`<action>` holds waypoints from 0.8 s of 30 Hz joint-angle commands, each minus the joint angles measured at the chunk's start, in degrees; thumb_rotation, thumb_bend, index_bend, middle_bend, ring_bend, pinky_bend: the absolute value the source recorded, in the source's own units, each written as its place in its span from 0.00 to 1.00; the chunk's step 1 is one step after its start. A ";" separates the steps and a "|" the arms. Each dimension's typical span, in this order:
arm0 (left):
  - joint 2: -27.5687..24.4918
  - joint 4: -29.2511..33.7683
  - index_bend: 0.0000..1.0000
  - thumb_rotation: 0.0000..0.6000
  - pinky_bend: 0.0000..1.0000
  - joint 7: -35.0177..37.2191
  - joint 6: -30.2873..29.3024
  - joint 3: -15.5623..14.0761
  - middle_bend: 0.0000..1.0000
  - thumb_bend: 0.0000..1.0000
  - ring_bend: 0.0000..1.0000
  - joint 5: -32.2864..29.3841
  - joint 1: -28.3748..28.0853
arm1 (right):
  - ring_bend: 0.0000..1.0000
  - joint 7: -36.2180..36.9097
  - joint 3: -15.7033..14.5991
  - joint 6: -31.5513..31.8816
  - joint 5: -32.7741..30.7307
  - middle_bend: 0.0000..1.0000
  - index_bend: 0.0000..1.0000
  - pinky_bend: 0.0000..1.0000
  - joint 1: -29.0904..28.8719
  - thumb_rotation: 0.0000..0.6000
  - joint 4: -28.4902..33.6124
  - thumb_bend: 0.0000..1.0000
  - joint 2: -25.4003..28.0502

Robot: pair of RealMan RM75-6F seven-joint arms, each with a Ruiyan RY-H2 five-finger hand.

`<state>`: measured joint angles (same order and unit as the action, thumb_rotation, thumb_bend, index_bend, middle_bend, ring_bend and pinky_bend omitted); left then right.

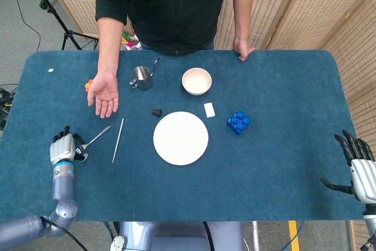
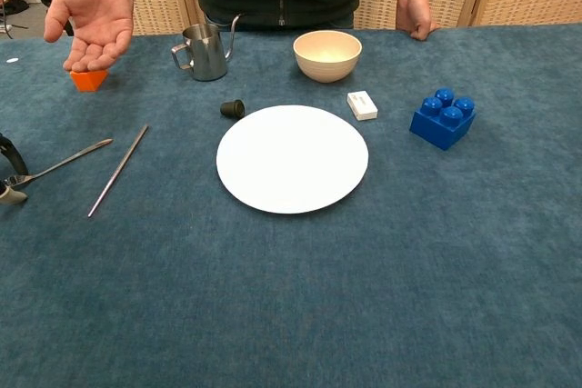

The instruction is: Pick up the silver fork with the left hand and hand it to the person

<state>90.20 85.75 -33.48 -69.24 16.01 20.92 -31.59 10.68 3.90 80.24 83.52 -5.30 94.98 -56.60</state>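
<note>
Covering the table [image 1: 282,180], blue felt; wicker screens [image 1: 329,10] behind.

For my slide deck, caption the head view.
Left hand reaches the silver fork tines as person's open palm waits.
</note>
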 commanded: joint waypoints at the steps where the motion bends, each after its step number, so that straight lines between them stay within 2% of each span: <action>1: 0.19 -0.10 0.50 1.00 0.00 -0.05 -0.36 -0.02 0.00 0.25 0.00 0.09 0.05 | 0.00 0.18 0.03 -0.01 -0.01 0.00 0.02 0.00 -0.01 1.00 -0.08 0.00 0.05; 12: 1.27 -1.26 0.51 1.00 0.00 -0.43 -1.13 0.24 0.00 0.26 0.00 -0.08 0.11 | 0.00 0.02 -0.05 -0.02 0.12 0.00 0.02 0.00 -0.02 1.00 -0.09 0.00 0.00; 24: 2.11 -2.30 0.54 1.00 0.00 -0.99 -1.35 0.90 0.00 0.40 0.00 -0.56 0.03 | 0.00 0.04 -0.04 -0.17 0.03 0.00 0.02 0.00 -0.07 1.00 -0.13 0.00 -0.03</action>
<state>92.28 83.47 -34.45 -70.57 16.89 20.38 -31.55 10.72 3.86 80.08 83.54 -5.37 94.85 -56.62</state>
